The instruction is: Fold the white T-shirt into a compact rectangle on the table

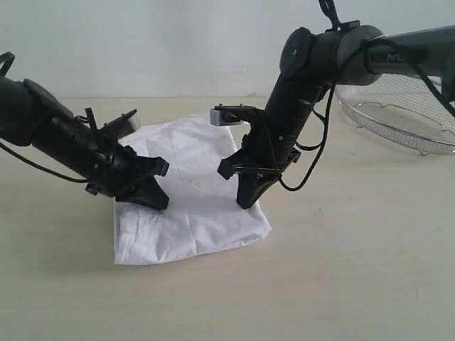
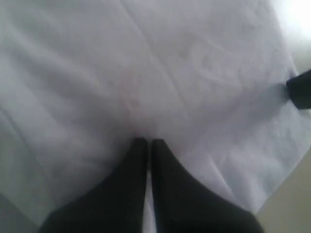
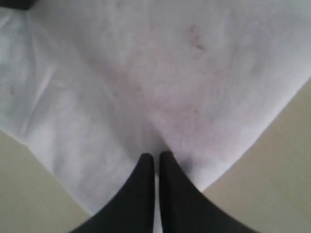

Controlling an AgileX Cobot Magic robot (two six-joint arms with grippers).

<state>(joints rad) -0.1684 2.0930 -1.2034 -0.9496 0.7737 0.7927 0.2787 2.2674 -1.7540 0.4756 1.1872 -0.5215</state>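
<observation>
- The left gripper [image 2: 146,142] is seen with its two fingers pressed flat together, tips down on the cloth.
- The right gripper [image 3: 156,156] is closed in the same way, tips set on the cloth close to a corner.
- Creases are drawn toward both pairs of tips. Whether a thin layer is nipped between the fingers cannot be made out in these blurred close views.
- The white T-shirt [image 1: 192,192] lies on the table [image 1: 355,277] as an already folded, roughly rectangular packet, and both grippers are touching it.
- Its bulk lies between the two grippers and beyond them toward the far side. Its long axis is judged to run from near to far.
- Neither arm is nearer the shirt, but the right one is planted nearer an outer corner and the left one further in from the side edge.
- Any coming fold is judged to depend on both holds being carried evenly along that axis.
- Only the exterior view shows the packet's whole outline and the wire-mesh basket [image 1: 405,114], well apart at the far right.
- Only the right wrist view shows bare table on both sides of the tips.
- Both wrist views catch the other gripper's dark tip across the cloth.
</observation>
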